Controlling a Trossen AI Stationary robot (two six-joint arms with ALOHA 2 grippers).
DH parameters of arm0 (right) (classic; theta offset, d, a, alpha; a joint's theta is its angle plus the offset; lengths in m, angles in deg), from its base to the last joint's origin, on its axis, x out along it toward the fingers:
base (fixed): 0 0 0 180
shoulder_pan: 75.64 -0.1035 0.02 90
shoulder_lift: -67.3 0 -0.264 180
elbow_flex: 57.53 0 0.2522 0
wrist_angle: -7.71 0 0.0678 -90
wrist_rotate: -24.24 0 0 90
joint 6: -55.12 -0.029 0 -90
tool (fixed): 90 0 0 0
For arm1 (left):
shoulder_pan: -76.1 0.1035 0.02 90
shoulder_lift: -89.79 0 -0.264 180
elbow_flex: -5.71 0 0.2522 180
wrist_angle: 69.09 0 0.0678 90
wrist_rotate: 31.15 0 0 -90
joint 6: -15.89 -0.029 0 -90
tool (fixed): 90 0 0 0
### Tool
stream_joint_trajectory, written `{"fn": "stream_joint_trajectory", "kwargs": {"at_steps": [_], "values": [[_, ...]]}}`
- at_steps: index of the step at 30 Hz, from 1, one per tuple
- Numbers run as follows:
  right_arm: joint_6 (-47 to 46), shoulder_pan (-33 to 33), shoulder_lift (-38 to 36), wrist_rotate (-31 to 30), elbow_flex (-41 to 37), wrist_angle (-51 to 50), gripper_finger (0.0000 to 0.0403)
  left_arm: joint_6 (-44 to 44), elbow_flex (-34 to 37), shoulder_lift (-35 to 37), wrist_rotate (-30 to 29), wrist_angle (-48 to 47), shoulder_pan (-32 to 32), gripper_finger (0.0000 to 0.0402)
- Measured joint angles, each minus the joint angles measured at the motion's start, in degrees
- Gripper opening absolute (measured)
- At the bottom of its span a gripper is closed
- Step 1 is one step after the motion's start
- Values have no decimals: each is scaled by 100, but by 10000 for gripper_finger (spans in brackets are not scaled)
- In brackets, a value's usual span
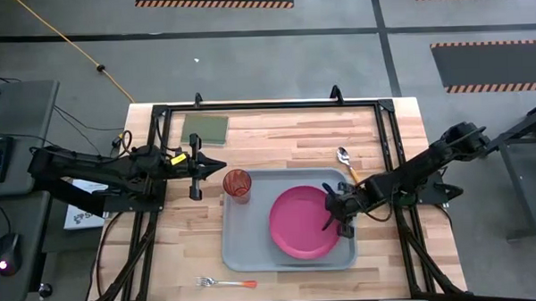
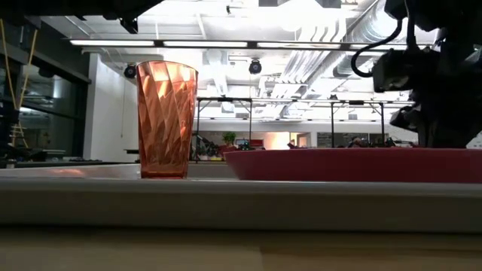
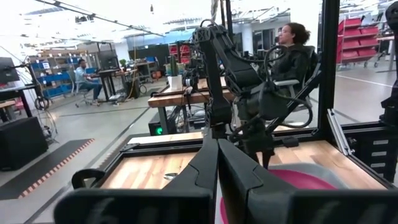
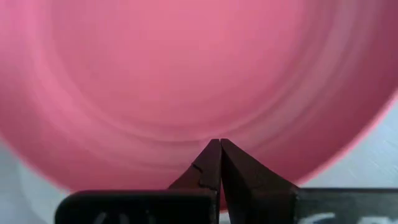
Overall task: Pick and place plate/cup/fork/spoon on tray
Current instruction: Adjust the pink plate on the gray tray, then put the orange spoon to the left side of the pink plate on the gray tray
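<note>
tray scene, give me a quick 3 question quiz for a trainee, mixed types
1. True or false: the cup stands upright on the tray.
2. Which is still off the tray? A) plate B) cup C) fork
3. Fill in: the spoon lies on the ____, beyond the tray's far edge.

Key: 1 true; 2 C; 3 table. The right gripper is shut over the plate; the left gripper is shut beside the cup.

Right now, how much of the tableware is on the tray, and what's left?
Done: the plate and cup sit on the tray. In hand: nothing; the right gripper is shut over the plate's edge, the left gripper shut beside the cup. Left: the spoon and fork lie on the table.
</note>
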Motion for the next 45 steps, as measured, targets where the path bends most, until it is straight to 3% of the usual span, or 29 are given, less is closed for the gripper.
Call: {"fn": "stream_joint_trajectory", "kwargs": {"at_steps": [9,12,15,18,21,23,28,33,39,45], "values": [[-13,0,-48,-218,27,-406,0,2,0,0,-2,-17,0,3],[222,0,-120,-333,364,-675,0,2,0,0,-2,-17,0,3],[629,-5,-366,-1033,853,-950,0,2,0,-1,-4,-11,4,3],[665,-4,-696,-2230,1220,-1392,0,2,0,0,-4,0,2,3],[212,66,-1000,-3431,1270,-1950,0,2,0,0,-4,-15,2,3],[-337,172,-1201,-3790,1203,-2328,0,2,0,0,-3,-27,2,3],[-1837,592,-1683,-3647,710,-3191,26,2,0,0,-4,-37,2,3],[-2657,1047,-2067,-3267,84,-3207,111,2,0,-1,-3,-42,2,3],[-2770,1592,-2104,-2973,-377,-2942,194,2,0,0,-2,-39,2,3],[-2435,2066,-2105,-2489,-637,-2493,211,2,0,0,-2,-44,2,3]]}}
